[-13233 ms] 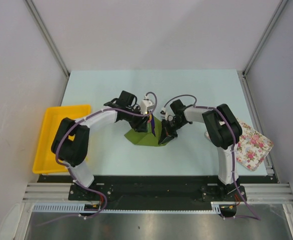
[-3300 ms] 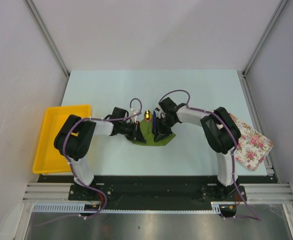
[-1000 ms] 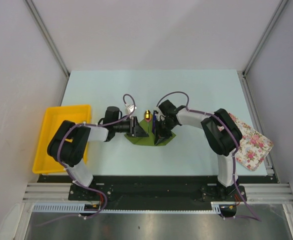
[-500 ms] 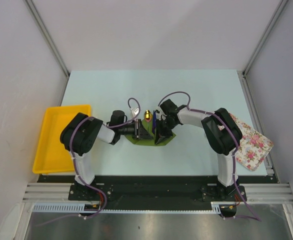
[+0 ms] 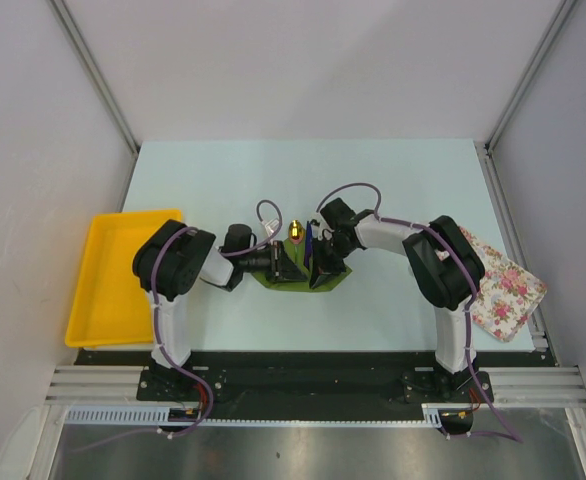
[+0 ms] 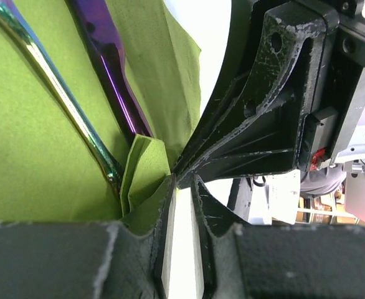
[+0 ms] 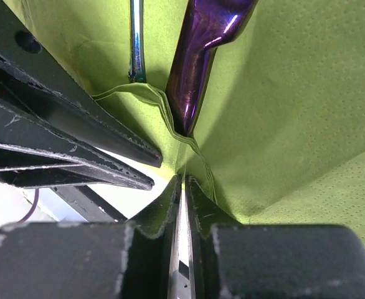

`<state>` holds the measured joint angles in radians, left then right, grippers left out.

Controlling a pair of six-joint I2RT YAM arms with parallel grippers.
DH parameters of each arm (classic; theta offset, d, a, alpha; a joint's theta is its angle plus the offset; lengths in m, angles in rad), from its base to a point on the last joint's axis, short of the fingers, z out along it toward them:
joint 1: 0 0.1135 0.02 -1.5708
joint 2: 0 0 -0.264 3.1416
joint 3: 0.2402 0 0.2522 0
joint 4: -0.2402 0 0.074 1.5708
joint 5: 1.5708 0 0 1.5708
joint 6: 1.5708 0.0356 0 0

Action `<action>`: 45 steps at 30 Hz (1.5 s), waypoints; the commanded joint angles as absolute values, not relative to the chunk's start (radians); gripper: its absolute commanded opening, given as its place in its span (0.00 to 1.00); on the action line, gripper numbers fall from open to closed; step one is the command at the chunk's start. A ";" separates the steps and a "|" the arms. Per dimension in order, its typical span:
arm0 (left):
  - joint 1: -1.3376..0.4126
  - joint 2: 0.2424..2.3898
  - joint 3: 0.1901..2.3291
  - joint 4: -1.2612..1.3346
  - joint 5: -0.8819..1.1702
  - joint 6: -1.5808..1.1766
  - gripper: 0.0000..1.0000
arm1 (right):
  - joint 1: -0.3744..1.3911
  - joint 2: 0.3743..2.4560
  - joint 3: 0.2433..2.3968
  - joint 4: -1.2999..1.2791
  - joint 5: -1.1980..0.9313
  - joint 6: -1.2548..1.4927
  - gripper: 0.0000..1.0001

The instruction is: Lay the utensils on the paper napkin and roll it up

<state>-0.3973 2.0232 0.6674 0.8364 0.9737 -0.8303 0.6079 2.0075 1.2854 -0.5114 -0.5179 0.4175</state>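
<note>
Seen from the top camera, the gold-headed spoon (image 5: 295,231) and the dark purple piece (image 5: 308,238) lie side by side on the olive-green paper napkin (image 7: 282,112), near the middle of the table (image 5: 403,190). Their long axes run roughly from 12 to 6 o'clock, with the heads toward 12 and past the napkin's far edge.

The coming roll depends on that axis, because the paper has to wrap across it from 9 to 3 o'clock or the reverse. The arms bracket the pair on exactly that line. The left gripper (image 6: 179,187) comes in from 9 o'clock and the right gripper (image 7: 182,180) from about 2 o'clock. Their tips nearly meet at the 6 o'clock end of the handles, so neither arm is clearly nearer.

In the right wrist view the jaws are pressed to a hairline slit. The napkin's folded layers draw into their tips just below the end of the purple handle, which reads as a pinch on the paper.

In the left wrist view the jaws stand a narrow slit apart with white showing between them. A green fold drapes over one finger (image 6: 139,218) at the tip. Whether any paper is actually caught there cannot be told.

A fold raised from this near end would probably have to go over both handles together, or one piece could slide out.
</note>
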 commanded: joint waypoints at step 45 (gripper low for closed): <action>-0.376 2.022 0.721 0.693 0.954 -0.715 0.18 | 0.408 1.993 1.194 -0.296 -0.880 0.500 0.54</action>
